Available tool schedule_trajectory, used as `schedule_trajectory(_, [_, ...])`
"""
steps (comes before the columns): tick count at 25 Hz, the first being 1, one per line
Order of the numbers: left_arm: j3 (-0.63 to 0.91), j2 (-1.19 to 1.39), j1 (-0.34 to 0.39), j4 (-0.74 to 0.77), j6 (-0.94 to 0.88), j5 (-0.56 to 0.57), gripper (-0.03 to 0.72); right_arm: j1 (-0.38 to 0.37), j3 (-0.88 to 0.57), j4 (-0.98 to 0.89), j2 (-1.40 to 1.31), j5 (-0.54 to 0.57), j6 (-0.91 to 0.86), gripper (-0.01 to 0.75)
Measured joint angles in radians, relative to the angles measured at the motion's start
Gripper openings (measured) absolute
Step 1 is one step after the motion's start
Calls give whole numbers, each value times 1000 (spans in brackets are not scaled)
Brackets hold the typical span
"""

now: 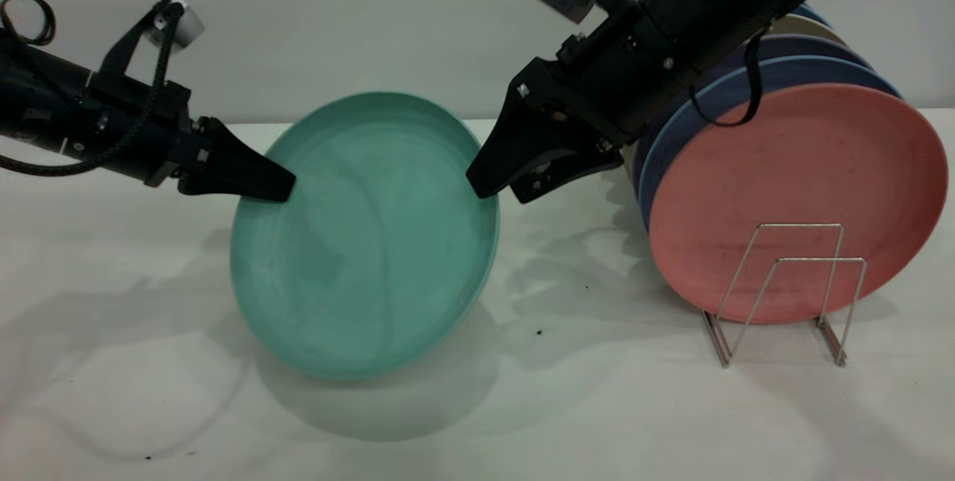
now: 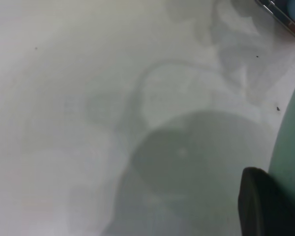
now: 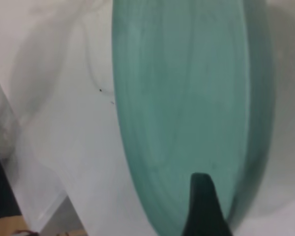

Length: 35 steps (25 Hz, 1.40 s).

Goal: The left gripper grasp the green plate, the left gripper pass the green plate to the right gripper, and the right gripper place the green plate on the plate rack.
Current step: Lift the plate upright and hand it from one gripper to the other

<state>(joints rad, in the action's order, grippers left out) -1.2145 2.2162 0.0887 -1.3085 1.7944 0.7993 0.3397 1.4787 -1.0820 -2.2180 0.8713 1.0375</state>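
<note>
The green plate (image 1: 365, 242) stands tilted on edge, face to the exterior camera, its lower rim just above the table. My left gripper (image 1: 287, 190) is shut on its left rim; in the left wrist view one black finger (image 2: 263, 206) lies against the plate's edge (image 2: 292, 157). My right gripper (image 1: 481, 186) is closing on the right rim. In the right wrist view one finger (image 3: 201, 206) lies on the plate's face (image 3: 187, 98) and the other is hidden behind it. The plate rack (image 1: 821, 260) stands at the right.
A salmon-pink plate (image 1: 798, 190) leans in the rack, with blue plates (image 1: 746, 86) stacked behind it. Two front wire loops of the rack hold nothing. My right arm reaches across in front of the blue plates. The white table (image 1: 149, 391) spreads around the green plate.
</note>
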Motion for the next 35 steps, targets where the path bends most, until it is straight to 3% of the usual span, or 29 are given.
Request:
schedule_trajectory(10, [0,0,-88,-94,75,-13,24,0,1,-30,-13,39,2,489])
schedule_trajectory(13, [0,0,-89,-98,86,-16,24,0,1,-28,-13,52,2,394])
schedule_trajectory(17, [0,0,-89,-98,90,-15,24,0,1,-18,-14,47,2,212])
schedule_trajectory(27, [0,0,-89,-98,75,-15,49,-1,1,-9,-15,34,46,200])
schedule_trajectory(30, [0,0,-89,-99,31,-16,163,-1,1,-9,-15,31,54,199])
schedule_trajectory(35, [0,0,-88,-101,-76,-16,526,-1,1,-6,-15,25,97,171])
